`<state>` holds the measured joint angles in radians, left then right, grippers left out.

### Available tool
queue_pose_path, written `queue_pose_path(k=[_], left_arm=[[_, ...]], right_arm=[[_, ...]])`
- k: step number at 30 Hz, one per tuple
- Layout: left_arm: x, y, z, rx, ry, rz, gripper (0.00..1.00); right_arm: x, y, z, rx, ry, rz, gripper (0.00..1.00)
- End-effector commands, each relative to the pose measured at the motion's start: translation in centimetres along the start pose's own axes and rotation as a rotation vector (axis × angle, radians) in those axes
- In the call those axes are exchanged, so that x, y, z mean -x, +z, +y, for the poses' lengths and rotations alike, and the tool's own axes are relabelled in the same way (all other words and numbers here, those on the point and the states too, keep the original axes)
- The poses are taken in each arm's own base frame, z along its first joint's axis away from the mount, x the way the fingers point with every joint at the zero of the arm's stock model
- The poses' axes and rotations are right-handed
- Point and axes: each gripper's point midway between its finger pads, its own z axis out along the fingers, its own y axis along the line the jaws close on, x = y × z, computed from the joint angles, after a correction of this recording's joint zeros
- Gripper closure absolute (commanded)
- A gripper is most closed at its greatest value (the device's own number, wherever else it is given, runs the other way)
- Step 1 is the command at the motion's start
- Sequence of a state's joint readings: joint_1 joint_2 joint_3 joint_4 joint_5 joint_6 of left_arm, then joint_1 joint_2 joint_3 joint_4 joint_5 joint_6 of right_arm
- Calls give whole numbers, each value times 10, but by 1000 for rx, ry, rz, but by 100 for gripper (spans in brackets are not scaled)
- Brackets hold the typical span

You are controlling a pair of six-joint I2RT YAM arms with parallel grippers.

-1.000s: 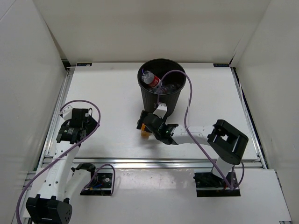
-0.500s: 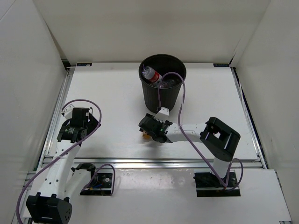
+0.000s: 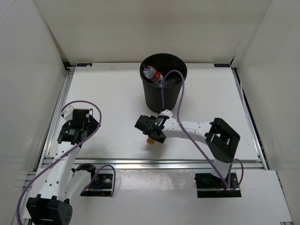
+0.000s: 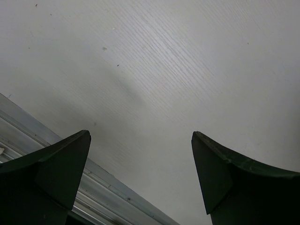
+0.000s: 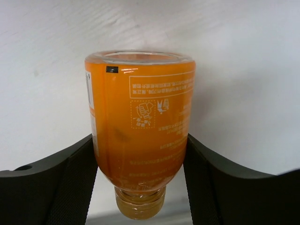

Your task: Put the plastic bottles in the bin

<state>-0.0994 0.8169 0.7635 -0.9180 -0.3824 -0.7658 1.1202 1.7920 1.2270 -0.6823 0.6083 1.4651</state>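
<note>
**Orange bottle now in the right tool, bin still to reach**

The right tool (image 5: 139, 145) is clamped on the orange-filled bottle (image 5: 140, 103), one finger (image 5: 56, 183) pressed to each side of the label; the cap points back toward the wrist and the base points away; a second ago the same tool sat nearer the foot of the black bin (image 3: 183, 71) with the bottle just at its 9 o'clock, and since then it has swung toward 5 o'clock, away from the bin, taking the bottle along; in the overhead view only the orange cap peeks out at the tool's 6 o'clock; whether the bottle is clear of the desk (image 3: 108, 93) I cannot tell.

That shift suggests the grasp has been made, so what seems to remain is a lift and a carry toward 12 o'clock, over the rim; the purple cable (image 3: 180, 93) drapes across the bin's side and may snag.

Inside the bin lies the red-labelled bottle (image 3: 153, 76), with more clear plastic beside it; the left tool (image 4: 140, 178) hangs spread wide and holds nothing, over bare desk at 9 o'clock, well apart.
</note>
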Motion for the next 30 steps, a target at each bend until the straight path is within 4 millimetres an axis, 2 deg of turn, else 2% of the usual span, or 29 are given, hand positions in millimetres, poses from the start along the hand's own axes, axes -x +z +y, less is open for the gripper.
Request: queue_pose_path(k=[1,2,3,5,6,9,10,11,13,14,15,16,17,18,19,20,21,22,23,24,26,27,28,29,30], left_arm=[[4,4,8,42,-25,-33,0],[2,6,10,54,-32,-34,0],[2,6,10,54,-43,-35,0],[5,5,10,56,-59,-50,0],[2,7,13,63,-55,-44,0],[0,9,15,70,-72,-58,0],[0,9,14,70,-85,-58,0],[1,8,12,63,-96,-71,0],[-3,9,15,78,-101,-69,0],[-5,8,15,78,-90,-62,0],[-5,8,15,79,-94,-68,0],[-5,8,15,79,-94,-68,0],[-6,7,13,71,-85,-66,0],[-9,9,14,77,-90,-61,0],[-10,8,13,71,-84,-59,0],[-13,10,14,77,-92,-54,0],[-15,11,13,78,-80,-46,0],[-15,13,14,93,-74,-45,0],[-15,13,14,93,-84,-46,0],[-15,13,14,103,-78,-38,0],[-11,13,15,116,-77,-55,0],[-13,14,17,130,-68,-44,0],[-7,12,15,128,-85,-62,0],[-3,11,11,114,-94,-73,0],[4,8,5,93,-109,-90,0]], right_arm=[[34,-82,-19,-72,114,42,73],[52,-102,-2,-1,141,39,77],[66,-122,4,67,106,52,78],[98,-146,15,150,137,16,80],[122,-171,28,245,171,-15,81],[175,-203,55,393,145,-169,83],[204,-225,64,455,172,-239,83],[231,-230,74,487,139,-328,83],[265,-228,90,506,107,-435,81],[295,-222,102,528,130,-490,81],[308,-215,105,531,99,-502,81],[334,-200,102,525,116,-510,81],[338,-180,112,535,108,-475,79],[348,-178,115,561,114,-462,76],[359,-169,114,581,135,-430,59],[359,-154,114,570,129,-407,42],[367,-158,111,574,151,-419,31],[368,-152,108,555,159,-409,4],[374,-150,104,547,177,-414,0],[375,-149,103,557,175,-403,0],[387,-166,94,587,169,-424,0],[389,-171,91,597,131,-434,0],[391,-173,84,604,109,-430,0],[395,-186,75,608,98,-457,0],[394,-178,63,578,91,-455,0]])
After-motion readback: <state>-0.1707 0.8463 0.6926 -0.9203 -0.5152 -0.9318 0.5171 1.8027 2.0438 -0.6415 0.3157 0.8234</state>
